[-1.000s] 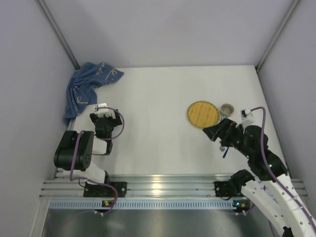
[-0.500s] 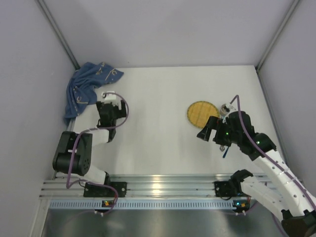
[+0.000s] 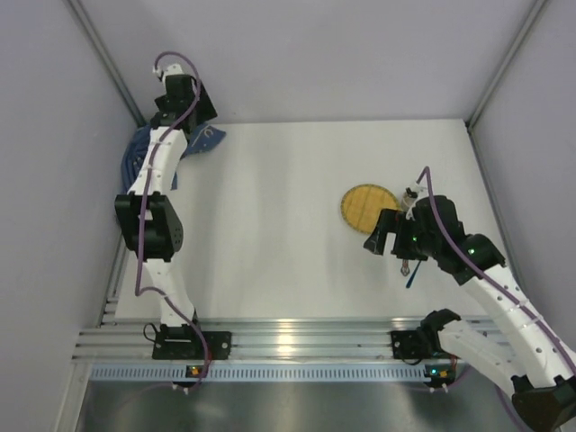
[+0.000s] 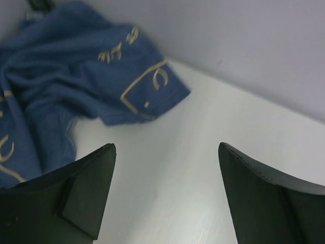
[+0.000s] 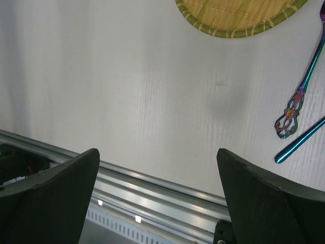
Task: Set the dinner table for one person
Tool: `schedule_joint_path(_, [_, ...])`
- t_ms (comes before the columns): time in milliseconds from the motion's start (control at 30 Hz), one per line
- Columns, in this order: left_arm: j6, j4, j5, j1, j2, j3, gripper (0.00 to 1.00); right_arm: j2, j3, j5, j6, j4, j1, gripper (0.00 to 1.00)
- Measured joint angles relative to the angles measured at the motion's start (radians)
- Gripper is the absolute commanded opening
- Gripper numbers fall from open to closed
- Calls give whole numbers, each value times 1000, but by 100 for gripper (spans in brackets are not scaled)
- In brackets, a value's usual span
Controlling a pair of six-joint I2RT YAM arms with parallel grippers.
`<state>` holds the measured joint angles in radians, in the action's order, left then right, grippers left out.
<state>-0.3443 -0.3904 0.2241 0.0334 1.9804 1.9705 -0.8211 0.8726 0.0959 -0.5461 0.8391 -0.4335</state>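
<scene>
The white dinner table (image 3: 279,234) fills the top view. A crumpled blue cloth mat (image 3: 133,162) lies at its far left corner; it also shows in the left wrist view (image 4: 61,86). My left gripper (image 3: 200,117) is open and empty, held above the table by the mat's right edge (image 4: 166,148). A round yellow woven plate (image 3: 364,203) lies right of centre, and its edge shows in the right wrist view (image 5: 238,20). My right gripper (image 3: 376,241) is open and empty just in front of the plate (image 5: 157,152).
Two thin iridescent cutlery pieces (image 5: 299,101) lie on the table right of my right gripper, partly under the arm in the top view (image 3: 409,272). Grey walls enclose the table on three sides. A metal rail (image 3: 288,342) runs along the near edge.
My left arm has swung from the near left of the table up to the far left corner, over the blue mat. My right gripper has lowered slightly.
</scene>
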Motion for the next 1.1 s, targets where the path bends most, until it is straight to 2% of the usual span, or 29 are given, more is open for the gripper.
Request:
schedule_joint_path(100, [-22, -193, 58, -5, 122, 29, 89, 29, -1, -6, 0, 0, 0, 100])
schedule_joint_path(267, [-43, -336, 76, -24, 209, 15, 89, 13, -2, -20, 0, 1, 0, 100])
schedule_joint_path(400, [-51, -328, 56, -51, 231, 18, 90, -54, 5, -28, 8, 11, 0, 100])
schedule_joint_path(733, [-154, -151, 11, -68, 290, 24, 90, -255, 119, -72, 60, 21, 0, 100])
schedule_joint_path(1000, [-214, -130, 48, -72, 486, 269, 87, -388, 189, -105, 87, 17, 0, 100])
schedule_joint_path(1100, [-228, -130, 81, -72, 524, 305, 86, -448, 217, -114, 101, 14, 0, 100])
